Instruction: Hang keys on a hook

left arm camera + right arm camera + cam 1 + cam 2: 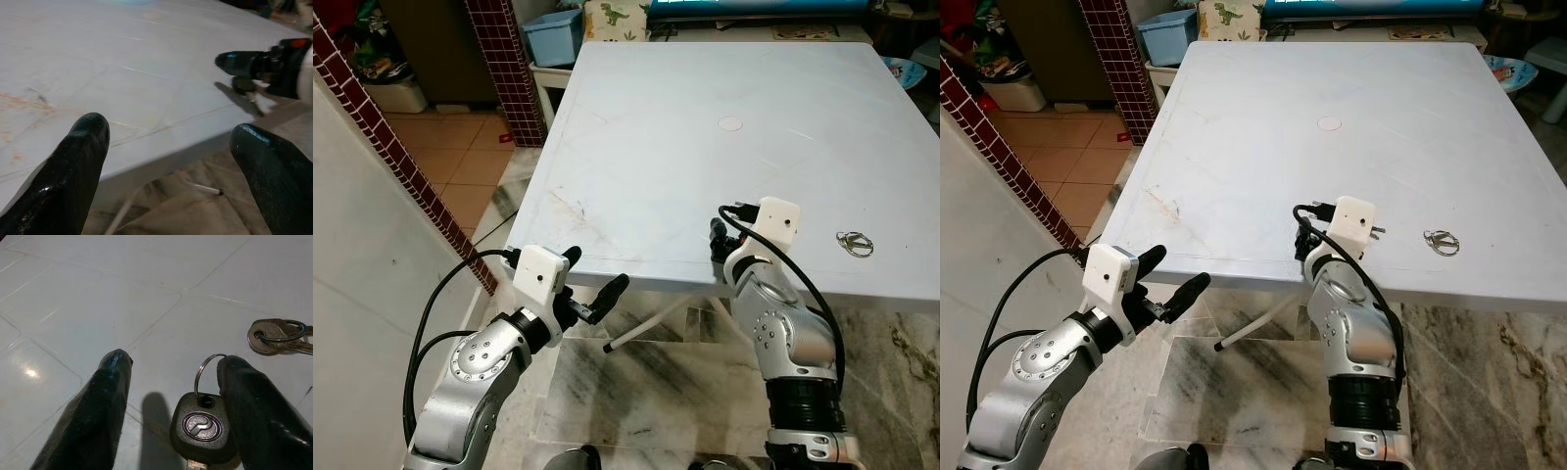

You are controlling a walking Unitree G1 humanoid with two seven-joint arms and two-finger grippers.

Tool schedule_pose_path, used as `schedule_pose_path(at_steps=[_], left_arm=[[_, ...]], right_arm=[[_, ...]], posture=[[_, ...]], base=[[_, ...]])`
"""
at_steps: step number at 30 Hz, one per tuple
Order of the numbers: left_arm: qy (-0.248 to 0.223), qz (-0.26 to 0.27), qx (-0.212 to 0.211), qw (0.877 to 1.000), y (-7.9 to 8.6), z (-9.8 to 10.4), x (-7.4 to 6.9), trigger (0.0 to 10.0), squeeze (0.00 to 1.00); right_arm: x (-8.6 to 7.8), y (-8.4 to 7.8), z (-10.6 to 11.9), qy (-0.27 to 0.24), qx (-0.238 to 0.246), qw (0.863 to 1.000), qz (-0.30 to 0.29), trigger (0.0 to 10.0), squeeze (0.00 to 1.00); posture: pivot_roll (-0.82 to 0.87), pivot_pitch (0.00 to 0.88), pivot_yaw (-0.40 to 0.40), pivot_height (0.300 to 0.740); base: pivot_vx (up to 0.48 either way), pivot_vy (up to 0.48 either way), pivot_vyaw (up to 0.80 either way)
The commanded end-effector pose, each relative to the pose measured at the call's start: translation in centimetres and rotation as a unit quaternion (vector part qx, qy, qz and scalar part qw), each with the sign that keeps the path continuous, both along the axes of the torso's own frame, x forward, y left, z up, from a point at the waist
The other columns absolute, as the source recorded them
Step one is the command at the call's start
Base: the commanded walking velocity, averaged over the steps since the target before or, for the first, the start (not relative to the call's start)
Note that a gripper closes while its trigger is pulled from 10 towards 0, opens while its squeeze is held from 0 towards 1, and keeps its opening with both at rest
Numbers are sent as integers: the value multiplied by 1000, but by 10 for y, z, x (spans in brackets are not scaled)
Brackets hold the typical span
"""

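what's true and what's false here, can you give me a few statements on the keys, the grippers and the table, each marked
1. A silver key bunch lies on the white table, to the right of the right gripper. True.
2. The left gripper is shut on the keys. False: its fingers are open with nothing between them, beside the table's near edge.
3. A black-headed key sits against one finger of the right gripper. True.
4. The silver key bunch hangs on a hook. False: it lies flat on the table.
5. A blue bin stands past the table's far left corner. True.
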State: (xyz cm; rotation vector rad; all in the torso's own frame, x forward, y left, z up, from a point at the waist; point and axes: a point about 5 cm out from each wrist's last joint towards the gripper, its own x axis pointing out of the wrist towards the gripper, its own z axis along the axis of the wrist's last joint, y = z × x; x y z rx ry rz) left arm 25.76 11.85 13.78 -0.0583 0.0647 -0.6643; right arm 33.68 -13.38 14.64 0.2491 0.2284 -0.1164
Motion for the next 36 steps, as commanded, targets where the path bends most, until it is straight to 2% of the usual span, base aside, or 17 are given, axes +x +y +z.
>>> schedule_pose_path(at_steps=[1, 2, 3, 7, 8, 30, 36], left_arm=[[0, -10, -6, 1000, -1, 3, -3, 10000, 0], [3, -16, -8, 1000, -2, 2, -5, 10000, 0], [5, -20, -10, 1000, -2, 2, -5, 10000, 0], [9, -28, -10, 1000, -4, 1, -7, 10000, 0], [11, -30, -10, 999, -4, 1, -7, 10000, 0], [18, -39, -9, 999, -6, 1, -9, 10000, 0], [20, -37, -7, 999, -5, 0, -9, 10000, 0]], right_arm=[[2, 3, 1, -2, 2, 1000, 0, 314, 0], [2, 3, 1, -2, 0, 1000, 0, 2039, 0], [3, 3, 0, -2, -1, 1000, 0, 2039, 0], [4, 1, 0, -6, -8, 1000, -1, 1490, 0], [5, 1, 0, -7, -10, 1000, -1, 0, 0], [7, 4, -4, 0, -6, 1000, -4, 0, 0], [8, 7, 0, -8, -16, 1000, 12, 0, 0]], posture=[[0, 126, 67, 740], [0, 126, 67, 740], [0, 126, 67, 740], [0, 126, 67, 740], [0, 126, 67, 740], [4, 126, 66, 740], [4, 126, 66, 740]], base=[[0, 0, 0], [0, 0, 0], [0, 0, 0], [0, 0, 0], [0, 0, 0], [0, 0, 0], [0, 0, 0]])
